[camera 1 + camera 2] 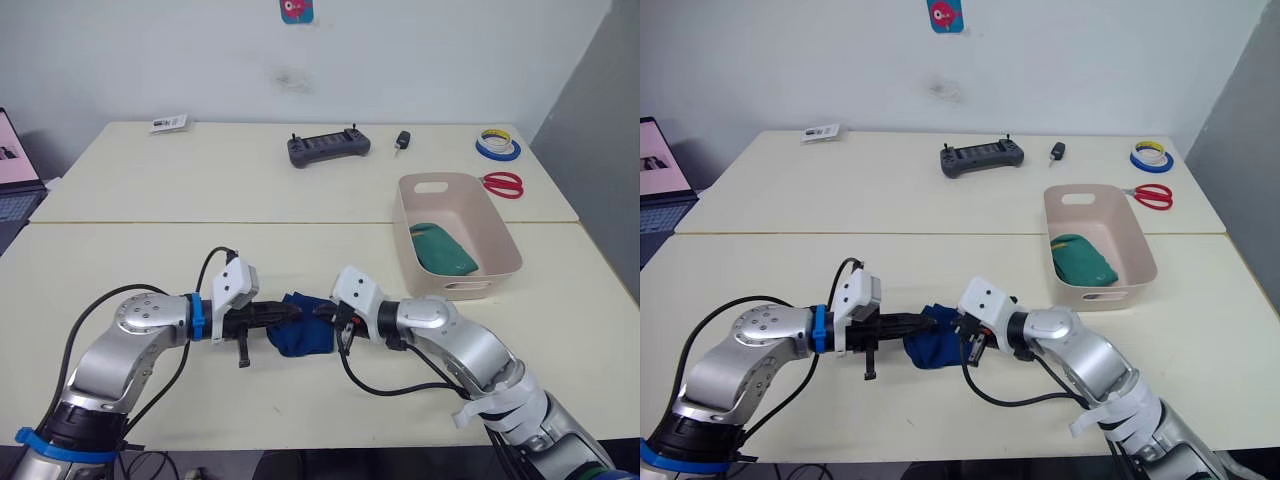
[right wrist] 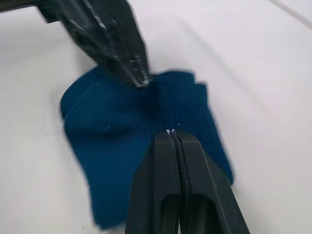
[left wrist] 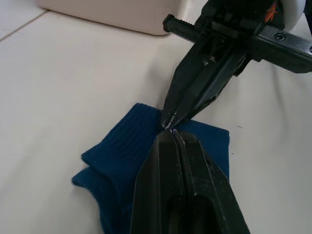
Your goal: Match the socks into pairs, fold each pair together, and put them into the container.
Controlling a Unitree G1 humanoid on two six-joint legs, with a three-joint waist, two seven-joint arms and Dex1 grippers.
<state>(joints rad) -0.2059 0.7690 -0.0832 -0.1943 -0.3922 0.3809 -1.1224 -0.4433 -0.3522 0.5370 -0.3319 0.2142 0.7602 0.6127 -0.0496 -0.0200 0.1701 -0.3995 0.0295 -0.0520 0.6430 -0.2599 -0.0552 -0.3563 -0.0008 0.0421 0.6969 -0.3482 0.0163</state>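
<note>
At the front of the cream table (image 1: 150,250), the blue socks (image 1: 300,335) lie as a folded bundle between the two arms. The left gripper (image 3: 168,139) and the right gripper (image 2: 171,134) meet tip to tip over the cloth, each with its fingers pressed together; whether either pinches a layer cannot be told. The beige container (image 1: 500,235) stands well apart to the robot's right, with a green sock bundle (image 1: 440,250) already inside. The step in hand looks like finishing the blue fold. To do it well, the robot should catch both layers at once, keep the cuffs aligned, and lift only when the bundle holds together.
</note>
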